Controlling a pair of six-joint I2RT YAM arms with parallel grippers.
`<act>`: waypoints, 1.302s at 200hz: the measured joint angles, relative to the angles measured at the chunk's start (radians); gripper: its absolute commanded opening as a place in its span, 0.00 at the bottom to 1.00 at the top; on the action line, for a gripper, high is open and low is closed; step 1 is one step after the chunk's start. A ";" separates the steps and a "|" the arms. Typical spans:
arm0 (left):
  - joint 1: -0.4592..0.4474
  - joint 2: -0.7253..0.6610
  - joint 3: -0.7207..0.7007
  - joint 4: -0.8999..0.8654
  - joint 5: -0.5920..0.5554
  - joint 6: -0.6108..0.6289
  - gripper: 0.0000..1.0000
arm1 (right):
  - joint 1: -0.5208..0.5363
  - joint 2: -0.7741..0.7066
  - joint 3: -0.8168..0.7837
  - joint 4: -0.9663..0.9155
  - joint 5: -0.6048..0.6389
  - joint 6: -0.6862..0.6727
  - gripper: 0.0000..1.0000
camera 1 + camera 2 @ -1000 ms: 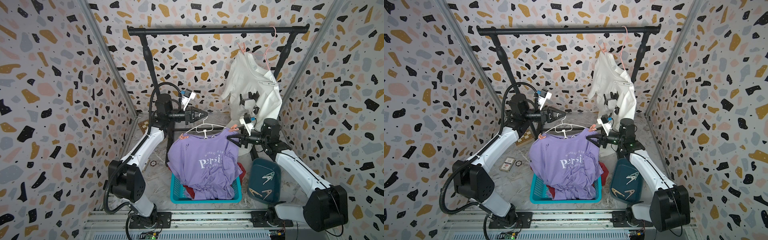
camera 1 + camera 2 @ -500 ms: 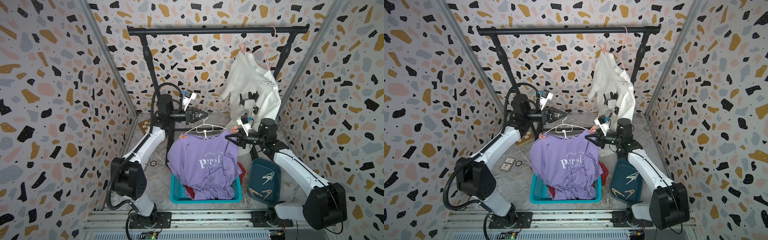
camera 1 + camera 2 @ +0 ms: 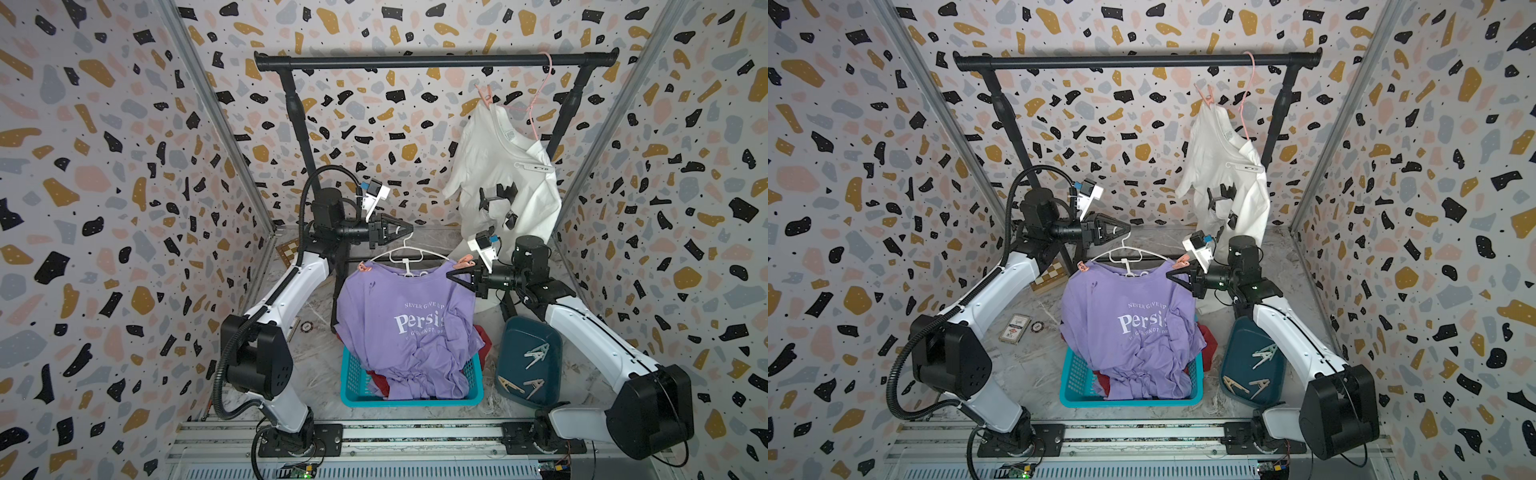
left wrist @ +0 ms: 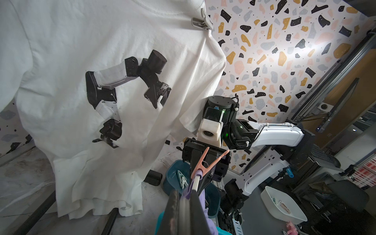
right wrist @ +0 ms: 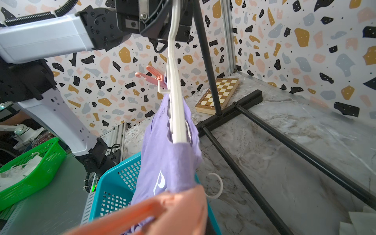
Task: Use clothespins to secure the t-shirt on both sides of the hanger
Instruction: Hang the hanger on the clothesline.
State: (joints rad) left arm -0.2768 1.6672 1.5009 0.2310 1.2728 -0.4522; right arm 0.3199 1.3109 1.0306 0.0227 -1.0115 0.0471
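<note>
Peach clothespin (image 3: 464,262) and pink clothespin (image 3: 365,267) pinch purple t-shirt (image 3: 407,324) onto white hanger (image 3: 404,262); left jaws clamp its hook, right jaws closed beside the peach one.

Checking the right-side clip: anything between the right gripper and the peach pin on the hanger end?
Nothing visible. The peach clothespin sits clipped over the purple t-shirt at the white hanger end, with the right gripper right next to it, fingers together. Whether they touch it cannot be told.
</note>
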 measured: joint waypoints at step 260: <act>0.000 -0.483 -0.143 -0.377 -0.623 0.093 0.99 | 0.099 -0.015 0.475 -0.325 0.433 0.091 0.00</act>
State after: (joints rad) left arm -0.2768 1.1843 1.3579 -0.1455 0.6498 -0.3592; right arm 0.4191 1.2961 1.5059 -0.3019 -0.5785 0.1383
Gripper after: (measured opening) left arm 0.990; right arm 0.104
